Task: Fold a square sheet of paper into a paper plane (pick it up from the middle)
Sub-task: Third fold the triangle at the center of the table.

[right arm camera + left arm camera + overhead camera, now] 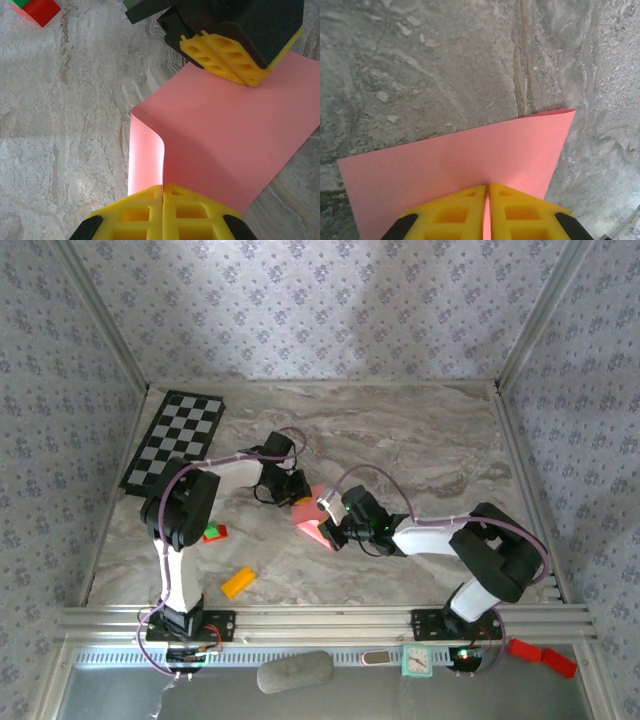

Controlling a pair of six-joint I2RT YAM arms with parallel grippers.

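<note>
Centre of marble tabletop [430,440]: salmon-pink square sheet of paper [240,135] caught between both arms. Left gripper [488,186] pinches one edge, yellow fingers closed with only paper between them. Right gripper [163,186] clamps opposite side, jaws pressed together on sheet where it bends up in soft curl. Rest of sheet lies low over marble. Red-and-green block [214,533] sits near left arm, orange block [238,582] nearer front edge, both apart from paper. Checkerboard [175,438] at far left.
</note>
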